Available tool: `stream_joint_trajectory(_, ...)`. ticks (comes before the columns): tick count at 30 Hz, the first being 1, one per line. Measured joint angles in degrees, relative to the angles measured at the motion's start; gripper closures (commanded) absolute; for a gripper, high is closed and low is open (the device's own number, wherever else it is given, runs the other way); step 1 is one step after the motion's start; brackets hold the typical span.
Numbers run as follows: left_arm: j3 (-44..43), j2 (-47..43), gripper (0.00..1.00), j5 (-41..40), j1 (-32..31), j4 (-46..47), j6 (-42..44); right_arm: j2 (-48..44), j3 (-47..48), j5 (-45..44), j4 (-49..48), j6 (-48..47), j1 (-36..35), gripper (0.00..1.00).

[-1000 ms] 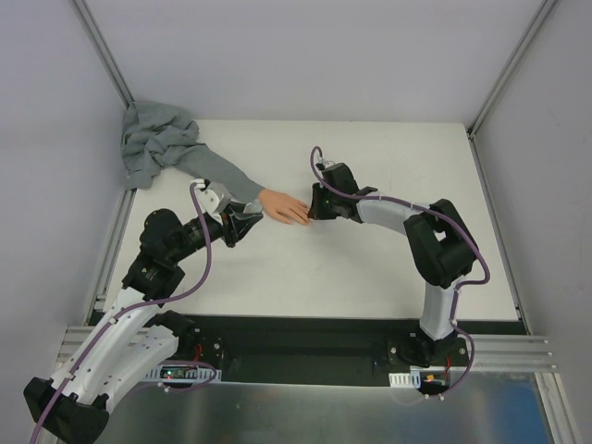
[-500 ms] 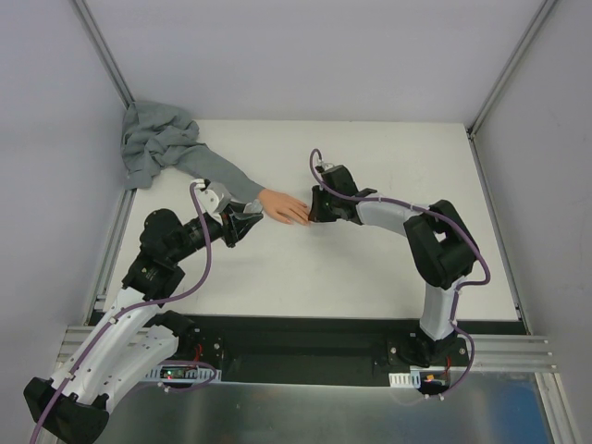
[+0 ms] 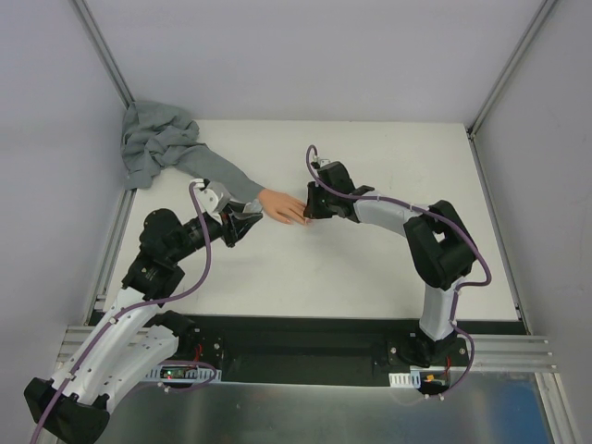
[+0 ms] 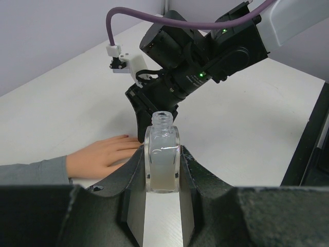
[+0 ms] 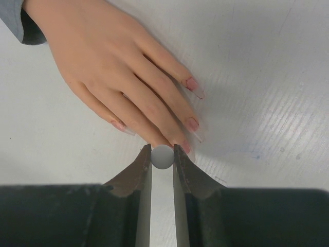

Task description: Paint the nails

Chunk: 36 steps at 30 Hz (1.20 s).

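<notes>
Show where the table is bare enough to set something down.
Bare table: far-right corner beyond the right arm; near strip between fake hand and arm bases. Crowded: at the hand, where left pincer and right pincer meet; grey sleeve fills far-left corner.

Nails (image 5: 192, 123) too small to resolve from above. Right wrist — one fingertip (image 5: 182, 147) partly hidden behind a grey round cap (image 5: 162, 156), probably the brush's; sleeve (image 5: 20, 28) cropped at edge.

Fake hand (image 3: 285, 207): lying flat on the bench (image 3: 370, 277).
Bottle (image 4: 162, 172): standing between jaws of left gripper (image 4: 162, 150), left of the hand.
Sleeve (image 3: 157, 148): trailing into the far-left corner.
</notes>
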<state>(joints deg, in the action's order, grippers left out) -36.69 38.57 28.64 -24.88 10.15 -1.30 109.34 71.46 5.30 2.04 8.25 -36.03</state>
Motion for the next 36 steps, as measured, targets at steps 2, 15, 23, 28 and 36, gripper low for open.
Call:
stream_joint_trajectory(2, 0.00, 0.00, 1.00, 0.13, 0.24, 0.00, -0.17, 0.00, 0.00, -0.17, 0.04, 0.00, 0.00, 0.99)
stream_joint_trajectory(15, 0.00, 0.59, 1.00, 0.90, 0.24, 0.33, -1.05, -0.02, -1.66, -2.10, 0.46, -0.35, 0.00, 0.99)
stream_joint_trajectory(23, 0.00, 0.57, 1.00, 0.90, 0.24, 0.33, -1.07, -0.02, -1.73, -1.79, 0.33, -0.37, 0.00, 0.99)
stream_joint_trajectory(28, 0.00, 0.57, 1.00, 0.90, 0.26, 0.33, -1.07, -0.02, -1.70, -1.20, 0.07, -0.37, 0.00, 0.99)
stream_joint_trajectory(36, 0.00, 0.57, 1.00, 0.92, 0.26, 0.33, -1.07, -0.02, -1.33, -0.20, -0.17, -0.37, 0.00, 0.99)
